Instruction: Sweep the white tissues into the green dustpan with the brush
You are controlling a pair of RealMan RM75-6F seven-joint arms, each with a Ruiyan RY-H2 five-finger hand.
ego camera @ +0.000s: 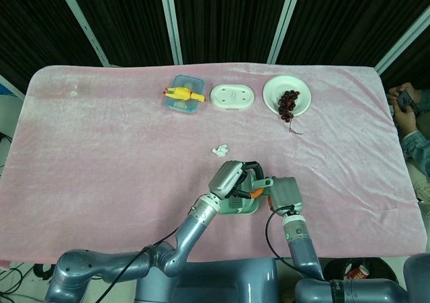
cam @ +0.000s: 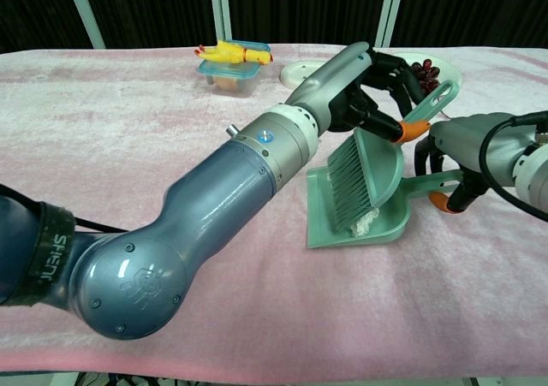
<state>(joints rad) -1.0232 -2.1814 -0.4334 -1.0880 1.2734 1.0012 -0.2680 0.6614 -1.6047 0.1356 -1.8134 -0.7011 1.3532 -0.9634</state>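
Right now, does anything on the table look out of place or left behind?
Yes. One white tissue lies alone on the pink cloth, beyond the dustpan. Another tissue is already inside the pan by the brush.

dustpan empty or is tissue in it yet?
Not empty: a white tissue lies inside the green dustpan, against the brush bristles.

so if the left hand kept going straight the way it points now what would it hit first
Most likely the plate of grapes: the left hand, gripping the brush, points toward it. Depth is unclear, so it might pass over it.
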